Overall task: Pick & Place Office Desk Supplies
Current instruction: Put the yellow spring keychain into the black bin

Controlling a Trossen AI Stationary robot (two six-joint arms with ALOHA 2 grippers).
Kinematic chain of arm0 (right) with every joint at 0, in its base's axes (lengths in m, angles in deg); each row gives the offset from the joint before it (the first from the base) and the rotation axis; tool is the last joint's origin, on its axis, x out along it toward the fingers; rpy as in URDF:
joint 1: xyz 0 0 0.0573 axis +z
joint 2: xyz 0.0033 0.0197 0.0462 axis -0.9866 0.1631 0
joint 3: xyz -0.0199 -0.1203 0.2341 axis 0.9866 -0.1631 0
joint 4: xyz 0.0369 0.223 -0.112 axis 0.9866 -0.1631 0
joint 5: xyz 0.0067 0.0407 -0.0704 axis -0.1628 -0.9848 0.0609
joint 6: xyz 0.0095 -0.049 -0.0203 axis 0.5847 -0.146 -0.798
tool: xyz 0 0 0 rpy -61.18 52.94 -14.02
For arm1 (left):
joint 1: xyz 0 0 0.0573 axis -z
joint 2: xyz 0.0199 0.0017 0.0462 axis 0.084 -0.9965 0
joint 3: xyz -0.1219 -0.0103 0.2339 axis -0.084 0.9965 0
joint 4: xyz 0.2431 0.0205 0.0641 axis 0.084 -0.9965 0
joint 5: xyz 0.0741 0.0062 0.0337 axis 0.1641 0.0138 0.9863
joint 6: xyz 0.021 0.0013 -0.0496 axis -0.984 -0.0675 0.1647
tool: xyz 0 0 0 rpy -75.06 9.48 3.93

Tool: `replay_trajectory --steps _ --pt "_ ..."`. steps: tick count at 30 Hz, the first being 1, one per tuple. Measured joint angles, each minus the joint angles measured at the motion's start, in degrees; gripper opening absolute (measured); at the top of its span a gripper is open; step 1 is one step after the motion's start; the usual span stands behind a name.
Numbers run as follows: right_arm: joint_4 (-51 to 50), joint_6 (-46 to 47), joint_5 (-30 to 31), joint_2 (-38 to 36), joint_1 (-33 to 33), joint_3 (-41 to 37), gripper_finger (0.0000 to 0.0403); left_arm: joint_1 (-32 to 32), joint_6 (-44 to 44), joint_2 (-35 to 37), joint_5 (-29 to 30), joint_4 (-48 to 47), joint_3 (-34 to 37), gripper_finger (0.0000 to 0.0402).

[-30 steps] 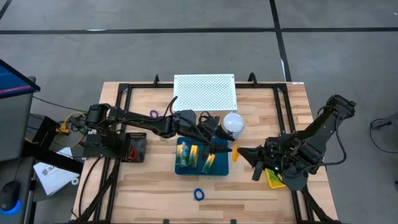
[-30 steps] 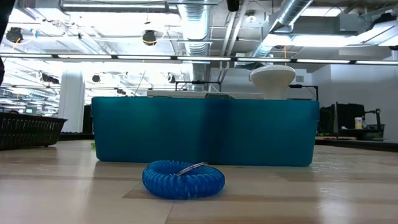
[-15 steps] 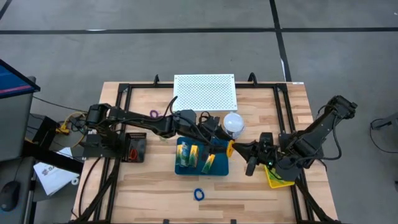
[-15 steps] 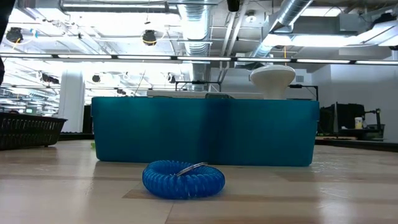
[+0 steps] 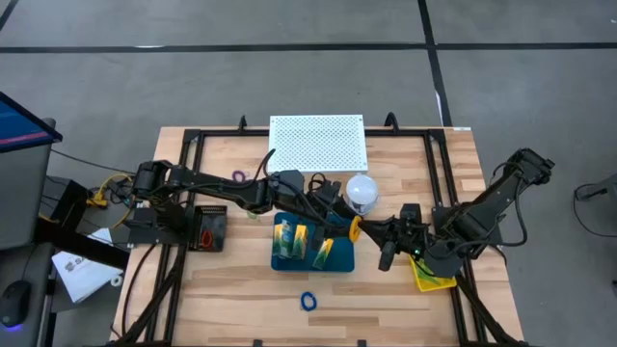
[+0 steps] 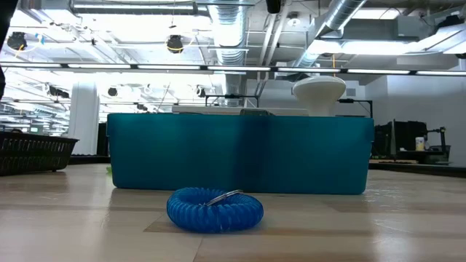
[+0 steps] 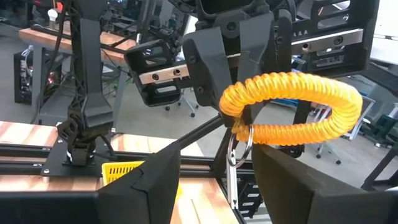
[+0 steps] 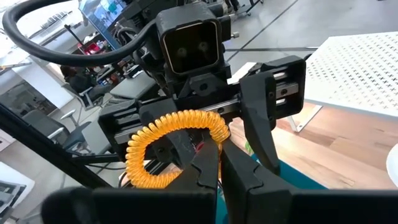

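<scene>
The orange loop (image 8: 177,146) is pinched in the shut right tool (image 8: 217,171), directly facing the left tool (image 7: 214,162), whose fingers apparently stand apart around it, ungripped.

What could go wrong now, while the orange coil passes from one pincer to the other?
1. The right pincer is shut on only one thin edge of the orange coil; it may slip out.
2. The left pincer is open around the coil, so its fingers could catch the hanging key ring.
3. A dropped coil might miss the teal bin.
</scene>
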Motion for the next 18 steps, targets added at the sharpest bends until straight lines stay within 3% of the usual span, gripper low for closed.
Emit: replay_trajectory --steps 7,18 --pt "-0.11 0.0 -0.02 0.0 -0.48 0.0 0.0 0.0 1.43 0.0 -0.04 0.02 0.0 0.0147" --pt "2.23 1.04 -1.24 -0.02 -0.81 -1.87 0.0 0.11 1.57 0.02 -1.62 0.65 0.11 0.0013"
